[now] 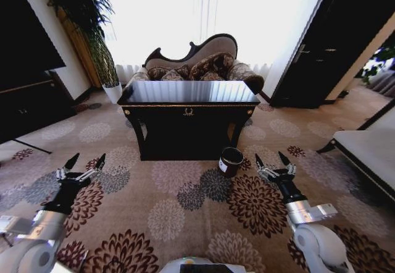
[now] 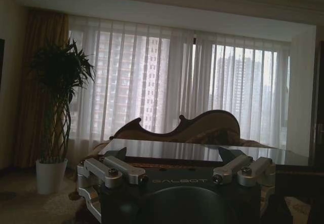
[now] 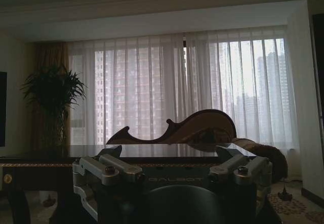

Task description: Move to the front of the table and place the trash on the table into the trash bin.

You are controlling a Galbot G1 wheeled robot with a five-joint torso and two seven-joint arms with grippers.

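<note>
The dark wood table [image 1: 162, 92] with its glossy black top stands a few steps ahead of me, centred in the head view. Glare covers the top, and the trash is hidden from me. The trash bin [image 1: 231, 161], a small dark round bucket with a white label, sits on the carpet by the table's front right leg. My left gripper [image 1: 86, 160] hangs low at the left and my right gripper [image 1: 273, 159] low at the right, both open and holding nothing, short of the table. The tabletop [image 2: 202, 151] lies level beyond the left wrist's fingers, and its edge [image 3: 35, 164] crosses the right wrist view.
A carved sofa [image 1: 197, 60] stands behind the table before bright curtained windows. A tall plant in a white pot [image 1: 112, 92] is at the back left. A dark cabinet [image 1: 28, 103] lines the left side and a pale-cushioned bench [image 1: 370, 149] the right. Flowered carpet lies between me and the table.
</note>
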